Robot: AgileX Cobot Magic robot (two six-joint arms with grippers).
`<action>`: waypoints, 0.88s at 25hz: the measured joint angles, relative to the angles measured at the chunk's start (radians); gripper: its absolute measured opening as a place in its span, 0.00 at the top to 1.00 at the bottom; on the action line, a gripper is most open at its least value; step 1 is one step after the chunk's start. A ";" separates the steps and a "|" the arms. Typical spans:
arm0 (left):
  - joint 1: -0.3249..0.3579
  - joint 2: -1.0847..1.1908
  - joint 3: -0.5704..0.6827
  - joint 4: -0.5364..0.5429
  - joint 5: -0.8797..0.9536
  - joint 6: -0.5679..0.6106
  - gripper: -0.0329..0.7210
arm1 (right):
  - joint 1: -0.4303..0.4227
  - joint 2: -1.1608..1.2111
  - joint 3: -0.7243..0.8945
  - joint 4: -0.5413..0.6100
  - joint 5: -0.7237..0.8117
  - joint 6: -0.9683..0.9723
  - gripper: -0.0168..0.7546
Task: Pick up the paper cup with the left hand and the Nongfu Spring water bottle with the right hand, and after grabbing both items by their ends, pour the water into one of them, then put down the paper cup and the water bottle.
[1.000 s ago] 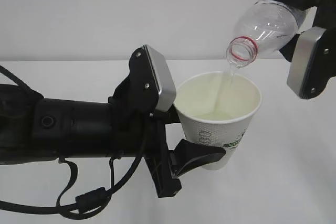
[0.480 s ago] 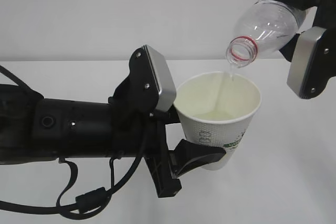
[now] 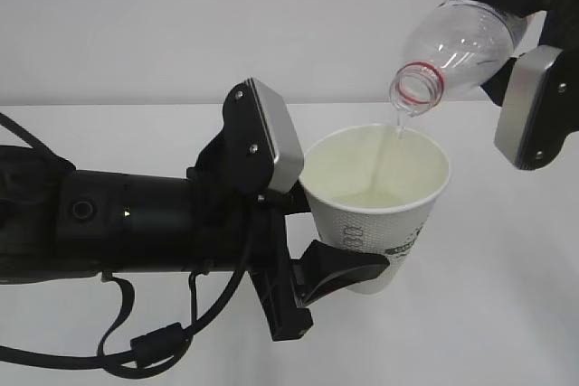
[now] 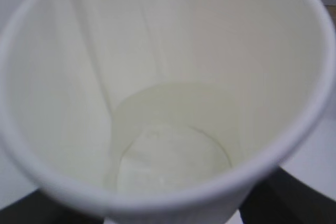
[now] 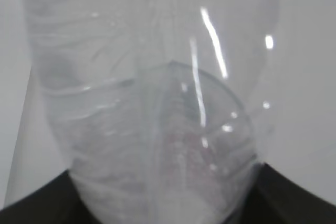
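A white counter (image 3: 507,314) fills the lower part of the exterior view, its far edge meeting a pale wall. The left arm (image 3: 99,223), thick and black with looping cables (image 3: 136,350) beneath it, reaches in from the left edge. Its left hand (image 3: 303,214) grips the paper cup (image 3: 380,223): one black finger (image 3: 276,137) is behind the cup, and a black finger tip (image 3: 339,268) cradles the lower wall, so the fingers stand fairly wide apart, closed on the cup. The cup is held upright, raised clear of the counter, roughly above its middle. The right hand (image 3: 520,61) enters at the upper right, toward the far right corner, one black finger (image 3: 529,115) over the top side of the bottle (image 3: 457,42) and one beneath; its fingers stand moderately wide, clamped on the bottle's body. The bottle is tilted mouth-down to the left, its red neck ring (image 3: 414,88) just above the cup's far rim without touching it. A thin stream of water (image 3: 396,128) falls from the mouth into the cup. In the left wrist view the cup's cream inside (image 4: 157,77) holds a shallow pool at the bottom. The right wrist view shows the clear ribbed bottle wall (image 5: 152,108) close up, blurred, between dark finger tips at the lower corners.
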 joint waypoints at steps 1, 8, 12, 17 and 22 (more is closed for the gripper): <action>0.000 0.000 0.000 0.000 0.000 0.000 0.30 | 0.000 0.000 -0.002 0.000 0.000 0.000 0.41; 0.000 0.000 0.000 0.000 -0.023 0.000 0.30 | 0.000 0.000 -0.002 0.000 -0.001 0.000 0.41; 0.000 0.000 0.000 0.000 -0.036 0.000 0.30 | 0.000 0.000 -0.002 0.000 -0.001 0.000 0.41; 0.000 0.000 0.000 0.000 -0.037 0.000 0.30 | 0.000 0.000 -0.002 0.000 -0.001 -0.004 0.41; 0.000 0.002 0.000 0.000 -0.022 0.000 0.30 | 0.000 0.000 -0.002 0.000 -0.001 -0.013 0.41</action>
